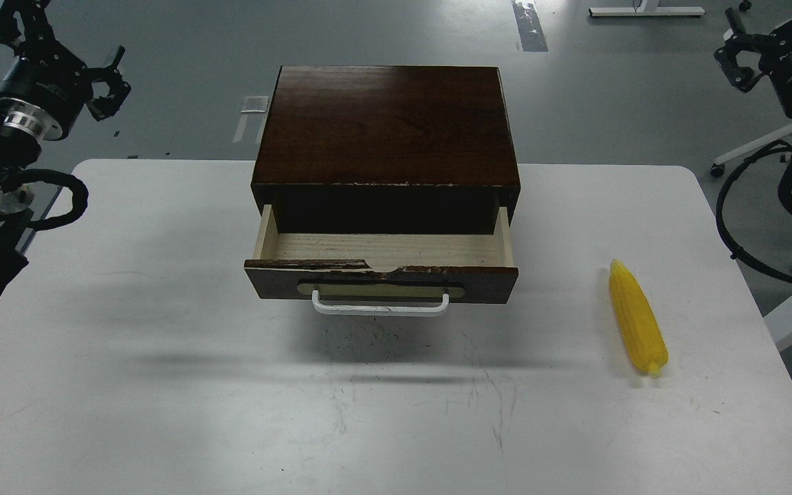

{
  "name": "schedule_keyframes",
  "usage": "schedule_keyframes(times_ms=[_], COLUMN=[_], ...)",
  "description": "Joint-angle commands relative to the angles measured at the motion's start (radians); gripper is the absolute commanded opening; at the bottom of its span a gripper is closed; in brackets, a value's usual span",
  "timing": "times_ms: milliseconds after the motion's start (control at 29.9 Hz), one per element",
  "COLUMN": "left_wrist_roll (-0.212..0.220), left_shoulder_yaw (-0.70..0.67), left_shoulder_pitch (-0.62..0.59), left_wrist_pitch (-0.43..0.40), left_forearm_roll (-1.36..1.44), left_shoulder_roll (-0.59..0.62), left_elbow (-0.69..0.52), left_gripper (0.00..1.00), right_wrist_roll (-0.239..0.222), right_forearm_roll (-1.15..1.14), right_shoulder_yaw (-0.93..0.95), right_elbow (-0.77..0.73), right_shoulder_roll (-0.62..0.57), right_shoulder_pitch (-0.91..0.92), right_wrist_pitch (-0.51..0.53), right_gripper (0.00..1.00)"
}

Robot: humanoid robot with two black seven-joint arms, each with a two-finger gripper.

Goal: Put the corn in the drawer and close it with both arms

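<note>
Drawer [381, 258] pulled open, empty; corn [636, 320] on counter [162, 344], below and left of right gripper [740, 65], untouched; left gripper [108, 89] raised, idle; jaws' gap: left open, right cannot tell. Judged: pick not begun; next, right arm descends onto cob.

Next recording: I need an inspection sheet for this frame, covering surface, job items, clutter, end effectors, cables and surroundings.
Surface: white rectangular table, scuffed with dark scratches near the front middle.
Job items: bright yellow plastic corn cob lies flat on the table right of the cabinet, untouched. Dark brown wooden drawer with white bar handle is pulled open; pale interior looks empty.
Clutter: nothing seen.
End effectors: left end effector raised at far left, fingers apart, holding nothing. Right end effector raised at far right; finger state unclear.
Cables: black cables loop off the right arm beside the table edge; another loop hangs at the left arm.
Surroundings: grey floor, white stand legs.
</note>
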Motion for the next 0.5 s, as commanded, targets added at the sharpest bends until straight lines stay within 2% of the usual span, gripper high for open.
schedule_keyframes(times_ms=[0, 234, 301, 468], left_wrist_roll=[-0.005, -0.016, -0.004, -0.015], left_shoulder_yaw=[0.000, -0.015, -0.017, -0.018], left_shoulder_pitch=[0.000, -0.001, -0.001, -0.001], left_wrist_pitch=[0.000, 0.000, 0.000, 0.000], left_forearm_roll=[0.000, -0.012, -0.017, -0.018], left_shoulder_roll=[-0.007, -0.002, 0.004, -0.001], left_elbow=[0.000, 0.001, 0.005, 0.005], left_gripper=[0.98, 0.98, 0.98, 0.98], right_wrist_roll=[0.003, 0.009, 0.008, 0.001], right_forearm_roll=[0.001, -0.009, -0.025, -0.225], right_shoulder_yaw=[0.004, -0.003, -0.012, -0.182], right_elbow=[0.002, 0.008, 0.011, 0.012], right_shoulder_roll=[0.006, -0.006, -0.023, -0.114], right_shoulder_pitch=[0.000, 0.006, 0.030, 0.177], right_wrist_pitch=[-0.001, -0.014, -0.025, -0.066], right_gripper=[1.00, 1.00, 1.00, 1.00])
